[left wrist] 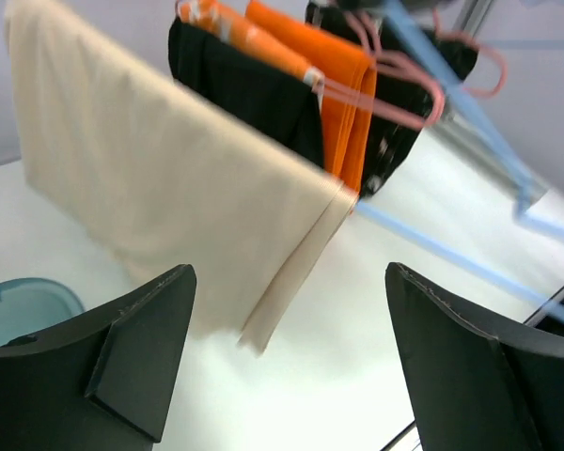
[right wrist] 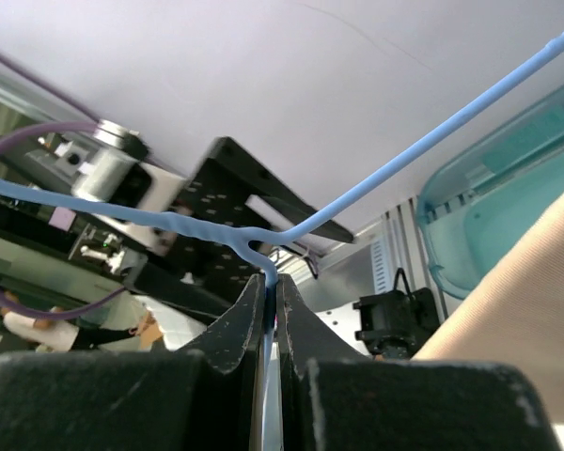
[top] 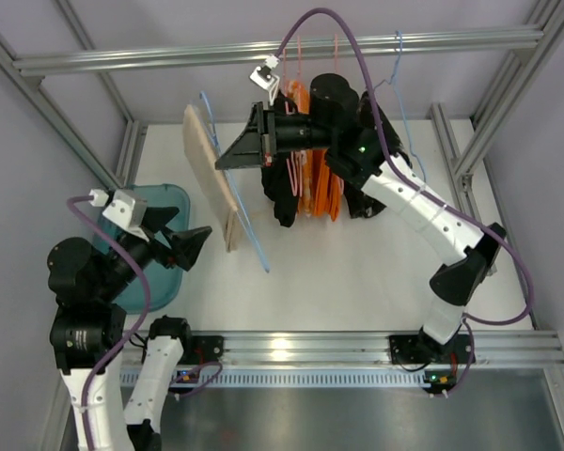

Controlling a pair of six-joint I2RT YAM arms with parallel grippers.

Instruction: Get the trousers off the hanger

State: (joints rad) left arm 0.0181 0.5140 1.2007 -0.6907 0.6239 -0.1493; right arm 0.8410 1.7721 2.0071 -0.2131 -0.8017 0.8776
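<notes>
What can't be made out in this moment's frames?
- Top view: where the right pincer grips the thin light-blue wire hanger, masked by its own black body.
- Right wrist view: plain beige cloth trousers cut off by the right edge.
- Left wrist view: hanger blurred, top cut off.

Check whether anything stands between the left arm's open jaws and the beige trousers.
Nothing visible does. The left gripper, jaws open, faces the trousers directly with open air between; the orange garments and black garment hang beyond them.
</notes>
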